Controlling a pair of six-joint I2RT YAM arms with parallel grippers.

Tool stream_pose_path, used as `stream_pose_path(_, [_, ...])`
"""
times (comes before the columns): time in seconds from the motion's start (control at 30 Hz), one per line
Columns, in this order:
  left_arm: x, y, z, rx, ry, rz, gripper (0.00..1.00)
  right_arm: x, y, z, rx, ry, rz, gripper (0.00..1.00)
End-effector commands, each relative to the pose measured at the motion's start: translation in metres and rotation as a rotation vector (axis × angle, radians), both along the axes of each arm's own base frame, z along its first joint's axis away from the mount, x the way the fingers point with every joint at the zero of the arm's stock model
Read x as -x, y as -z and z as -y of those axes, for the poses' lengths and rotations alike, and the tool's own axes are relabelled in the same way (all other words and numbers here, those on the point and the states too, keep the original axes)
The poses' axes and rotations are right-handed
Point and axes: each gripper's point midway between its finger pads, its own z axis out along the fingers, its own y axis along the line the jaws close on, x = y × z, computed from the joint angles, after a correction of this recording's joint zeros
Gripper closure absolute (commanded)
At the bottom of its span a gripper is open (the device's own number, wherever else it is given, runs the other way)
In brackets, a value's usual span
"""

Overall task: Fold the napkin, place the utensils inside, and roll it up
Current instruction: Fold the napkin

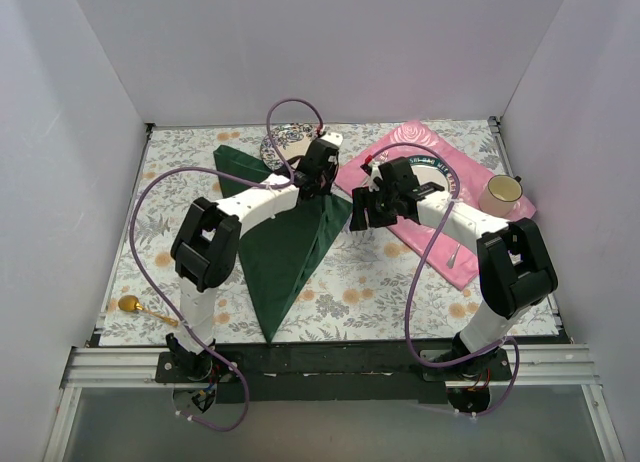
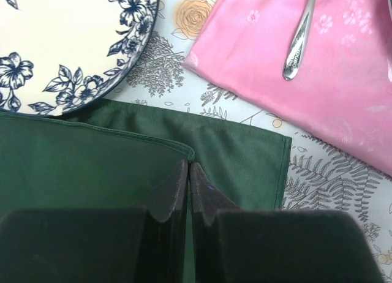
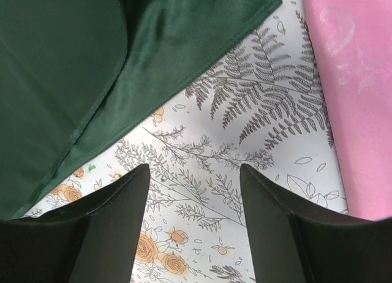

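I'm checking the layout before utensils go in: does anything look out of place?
Yes: the gold spoon lies alone at the near-left edge of the table, well away from the green napkin. The napkin's top layer also stops short of the lower layer's corner.

You look down on a counter (image 1: 400,292) dressed in a fern-and-flower print. A dark green napkin (image 1: 285,257) lies on it in a long triangle, its far edge just beside a blue-flowered plate (image 2: 61,38). A pink placemat (image 1: 447,262) lies to the right. A gold spoon (image 1: 132,304) rests well apart at the near left.
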Motion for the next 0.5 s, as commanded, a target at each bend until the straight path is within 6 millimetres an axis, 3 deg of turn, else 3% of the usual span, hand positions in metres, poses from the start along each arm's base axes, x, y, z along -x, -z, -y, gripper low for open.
stream_pose_path(0.0, [-0.003,-0.024,0.022,-0.012,0.073,0.079,1.0,-0.004,-0.002,0.002,-0.015,0.012,0.017,0.32])
stream_pose_path(0.47, [0.003,-0.009,0.035,-0.052,0.131,0.062,1.0,-0.006,0.002,0.008,-0.018,0.038,0.011,0.32])
